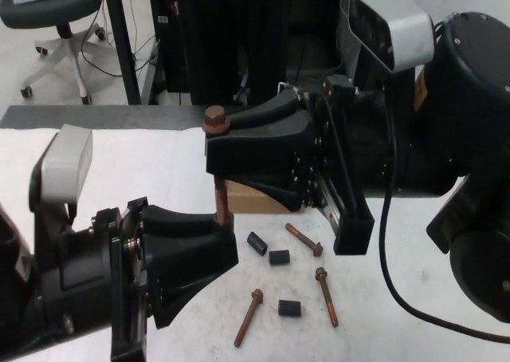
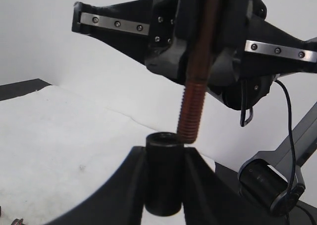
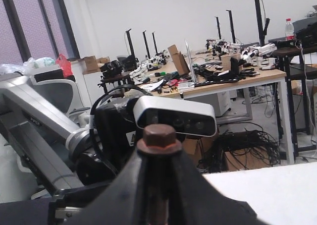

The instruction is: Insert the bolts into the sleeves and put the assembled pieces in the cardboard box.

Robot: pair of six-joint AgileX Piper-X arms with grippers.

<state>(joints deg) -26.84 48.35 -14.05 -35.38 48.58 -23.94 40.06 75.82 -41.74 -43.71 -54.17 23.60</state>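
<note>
The left gripper [image 1: 212, 242], low and closest to the viewer, is clamped on a short black sleeve [image 2: 163, 178], holding it upright with its open end facing up. Directly above, a rust-coloured bolt [image 2: 192, 111] hangs vertically, threads down. Its tip sits right at the sleeve's rim, slightly to one side of the bore, and I cannot tell whether it has gone in yet. The right gripper [image 1: 217, 151] is closed around the bolt's upper shank, with the hex head sticking up above its fingers.

Past the two grippers, loose parts lie on the white bench [image 1: 143, 171]: one bolt [image 1: 248, 317] nearest, a second bolt [image 1: 325, 296] beside it, and a third bolt [image 1: 304, 239] farther back. Three spare sleeves lie among them: one [image 1: 289, 307] between the nearer bolts, and two more [image 1: 279, 257] [image 1: 256, 243] close together beyond.

Farthest back, partly hidden behind the right gripper, is the cardboard box [image 1: 253, 199]. Its inside cannot be seen.

The task looks to be at an early or middle stage. This pair is only now being joined, three more bolts and sleeves wait, and no finished piece is visible.
</note>
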